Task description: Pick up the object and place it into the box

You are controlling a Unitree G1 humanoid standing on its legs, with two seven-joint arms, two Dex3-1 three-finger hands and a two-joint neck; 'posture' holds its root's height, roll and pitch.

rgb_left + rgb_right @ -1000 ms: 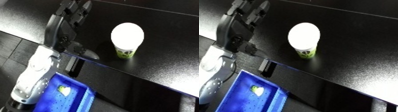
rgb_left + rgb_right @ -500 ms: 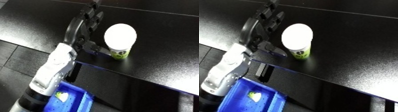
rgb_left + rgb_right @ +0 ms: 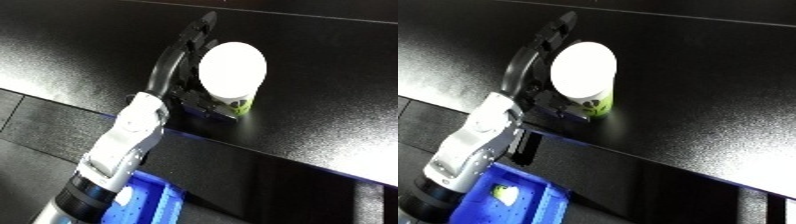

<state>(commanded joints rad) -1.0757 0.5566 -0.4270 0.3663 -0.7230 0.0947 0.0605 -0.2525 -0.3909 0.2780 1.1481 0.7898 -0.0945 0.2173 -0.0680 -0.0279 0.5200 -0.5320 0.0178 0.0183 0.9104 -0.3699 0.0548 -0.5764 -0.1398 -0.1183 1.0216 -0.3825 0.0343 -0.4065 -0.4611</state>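
A green and white cup (image 3: 233, 72) with a white lid stands upright on the black table (image 3: 346, 65), near its front edge. My left hand (image 3: 180, 67) lies against the cup's left side. Its fingers (image 3: 202, 31) stretch nearly straight past the far side of the lid. The thumb (image 3: 210, 108) reaches under the lid at the cup's base, so the cup sits between thumb and fingers. The fingers are not curled round it. My right hand shows in neither view.
The blue bin (image 3: 476, 214) sits below the table's front edge at the lower left, under my forearm (image 3: 124, 145). A small white and green item (image 3: 505, 194) lies inside it. The table stretches on to the right and back.
My left hand has moved right from a gap beside the cup until it rests against it, thumb at the base. The camera has also shifted a little.
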